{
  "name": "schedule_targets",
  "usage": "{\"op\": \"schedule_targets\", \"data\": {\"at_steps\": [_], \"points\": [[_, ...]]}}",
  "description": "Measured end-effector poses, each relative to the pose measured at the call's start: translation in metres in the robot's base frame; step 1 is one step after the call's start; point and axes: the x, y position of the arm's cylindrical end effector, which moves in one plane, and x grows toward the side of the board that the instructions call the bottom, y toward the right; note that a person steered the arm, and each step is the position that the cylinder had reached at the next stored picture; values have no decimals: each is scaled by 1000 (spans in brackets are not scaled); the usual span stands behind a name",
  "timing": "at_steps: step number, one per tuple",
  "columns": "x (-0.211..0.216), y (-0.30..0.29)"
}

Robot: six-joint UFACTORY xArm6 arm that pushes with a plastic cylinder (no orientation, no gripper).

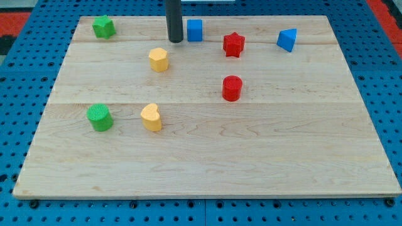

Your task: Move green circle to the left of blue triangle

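Observation:
The green circle [100, 117] sits on the wooden board [207, 163] at the view's left, below the middle. The blue triangle [287, 39] sits near the view's top right. My tip [175, 41] is near the view's top, just left of a blue cube [195, 30] and above a yellow hexagon-like block [159, 59]. The tip is far from both the green circle and the blue triangle.
A green star-like block [103, 27] is at the top left. A red star [233, 44] lies left of the blue triangle. A red cylinder [232, 88] sits near the middle. A yellow heart [151, 117] lies right of the green circle.

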Motion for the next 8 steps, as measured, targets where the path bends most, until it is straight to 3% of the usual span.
{"op": "schedule_targets", "data": {"at_steps": [1, 3, 4, 5, 6, 7, 8], "points": [[36, -1], [105, -71], [145, -57], [156, -82], [156, -162], [182, -226], [225, -219]]}}
